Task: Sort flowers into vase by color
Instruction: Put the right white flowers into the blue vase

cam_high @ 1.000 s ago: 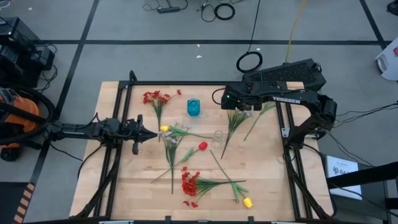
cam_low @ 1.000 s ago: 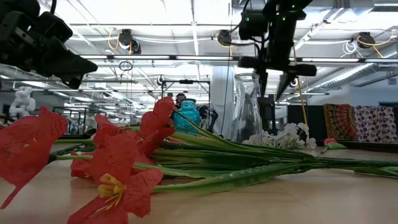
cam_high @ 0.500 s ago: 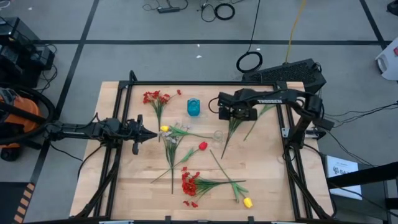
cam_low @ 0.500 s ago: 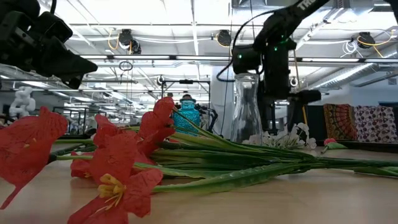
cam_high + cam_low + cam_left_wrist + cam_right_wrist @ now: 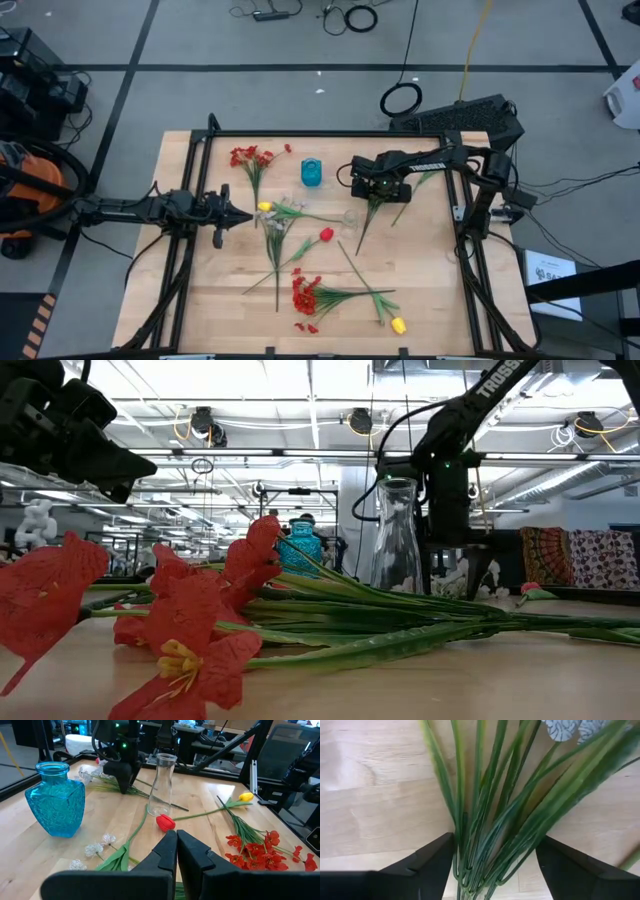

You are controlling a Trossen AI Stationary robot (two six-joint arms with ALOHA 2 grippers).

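Right of the frame's centre in the high view, the right gripper [image 5: 378,190] was down at the table [image 5: 450,300] over the white blossom spray [image 5: 372,208]. Its wrist view showed both fingers [image 5: 427,862] spread wide, one on each side of the bunched green stems [image 5: 485,820], not closed on them. That spray lay just right of the clear glass vase [image 5: 350,217], with the blue vase [image 5: 312,172] towards the upper centre.

At centre left, the left gripper [image 5: 238,216] hovered with its jaws pressed together and nothing between them, beside a yellow tulip [image 5: 265,207]. A red tulip [image 5: 325,235] lay near the middle of the board, a red cluster [image 5: 250,157] at upper left, another red cluster [image 5: 305,297] at lower centre, and a second yellow tulip [image 5: 398,325] near the bottom edge. Another white spray [image 5: 274,232] lay left of centre, below the first yellow tulip.
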